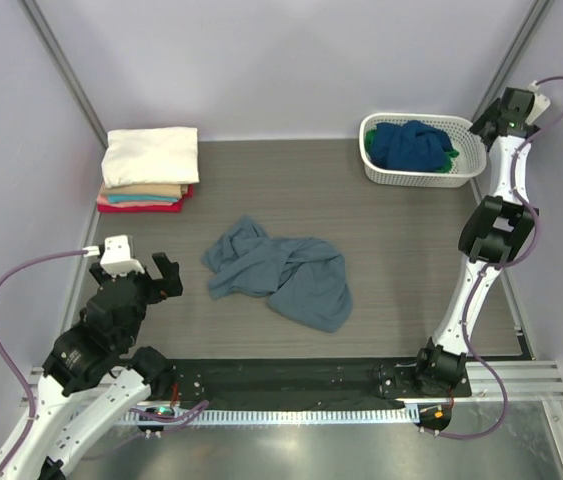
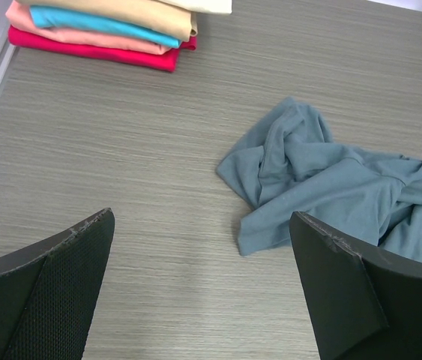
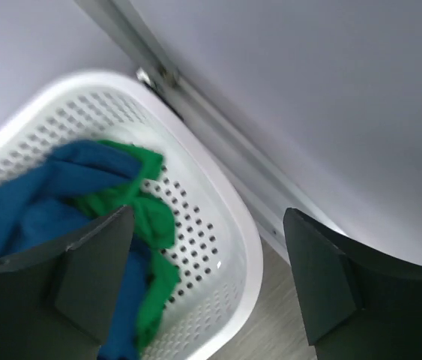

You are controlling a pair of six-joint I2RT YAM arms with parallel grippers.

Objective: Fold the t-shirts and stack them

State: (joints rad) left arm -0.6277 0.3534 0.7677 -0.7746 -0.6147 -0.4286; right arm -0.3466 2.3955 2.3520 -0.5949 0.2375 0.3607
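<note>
- Slate grey-blue t-shirt (image 1: 279,272) lies crumpled at table centre, within both arms' reach, not yet folded.
- Folded stack (image 1: 148,170) at 10 o'clock, cream on top, kept away from folding area.
- White basket (image 1: 376,172) at 2 o'clock holds dark blue shirt (image 1: 411,143) and green shirt (image 3: 147,210), likely waiting.
- Left gripper (image 2: 203,225) at 8 o'clock: fingers wide apart, empty, facing crumpled shirt, likely for pinch.
- Right gripper (image 3: 207,217) above basket's far corner: fingers apart, empty.

White perforated plastic basket (image 3: 211,232) below right jaws, mostly toward left finger. Metal frame post (image 3: 225,139) beyond them. Grey wood-grain tabletop (image 2: 158,165) beneath left jaws.
</note>
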